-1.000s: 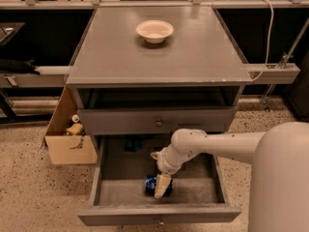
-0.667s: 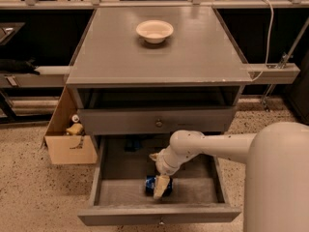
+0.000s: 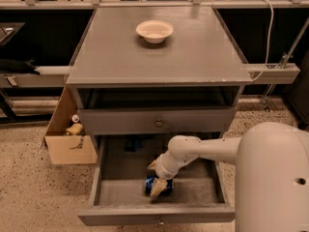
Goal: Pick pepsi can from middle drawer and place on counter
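The middle drawer (image 3: pixel 116 190) is pulled out at the bottom of the grey cabinet. The pepsi can (image 3: pixel 150 183), dark blue, lies on the drawer floor near the front, about mid-width. My gripper (image 3: pixel 155 177) reaches down into the drawer from the right on a white arm. It is open. One pale fingertip (image 3: pixel 158 187) lies over the can's middle and the other sits just behind the can. The can rests on the floor, not lifted. The counter (image 3: pixel 193 52) is the flat grey cabinet top above.
A white bowl (image 3: pixel 154 31) sits at the back middle of the counter. The drawer front with a dark round knob (image 3: pixel 158 123) is closed above the open drawer. A cardboard box (image 3: pixel 70 134) with small items stands on the floor to the left. My white robot body (image 3: pixel 275 178) fills the lower right.
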Motion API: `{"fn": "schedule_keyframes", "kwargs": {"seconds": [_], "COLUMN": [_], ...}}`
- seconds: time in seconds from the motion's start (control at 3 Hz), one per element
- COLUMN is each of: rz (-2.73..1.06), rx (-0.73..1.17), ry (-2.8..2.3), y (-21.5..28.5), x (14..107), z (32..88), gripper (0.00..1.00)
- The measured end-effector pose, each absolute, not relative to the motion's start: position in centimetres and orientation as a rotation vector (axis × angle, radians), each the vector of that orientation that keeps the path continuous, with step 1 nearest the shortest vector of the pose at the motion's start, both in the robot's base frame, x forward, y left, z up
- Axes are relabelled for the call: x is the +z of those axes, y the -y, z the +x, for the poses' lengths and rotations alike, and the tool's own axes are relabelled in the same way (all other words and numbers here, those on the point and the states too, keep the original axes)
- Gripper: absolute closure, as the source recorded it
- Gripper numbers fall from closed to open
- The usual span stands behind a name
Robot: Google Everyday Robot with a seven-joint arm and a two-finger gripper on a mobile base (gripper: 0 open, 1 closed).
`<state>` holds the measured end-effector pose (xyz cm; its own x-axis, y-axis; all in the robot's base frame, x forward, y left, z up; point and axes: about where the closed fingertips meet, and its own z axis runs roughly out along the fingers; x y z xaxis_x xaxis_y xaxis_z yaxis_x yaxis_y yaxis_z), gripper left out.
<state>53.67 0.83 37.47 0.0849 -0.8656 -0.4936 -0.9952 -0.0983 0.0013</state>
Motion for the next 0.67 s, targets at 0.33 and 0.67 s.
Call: {"fn": "schedule_keyframes", "kwargs": {"seconds": [0.33, 0.67], "rz": [-2.037, -2.029], "rx": [0.549, 0.538], "ry": [-1.847, -1.819], "y": [-0.77, -0.67], "x": [36.53, 37.3], "z": [53.67, 53.78], "gripper": [0.46, 0.69]}}
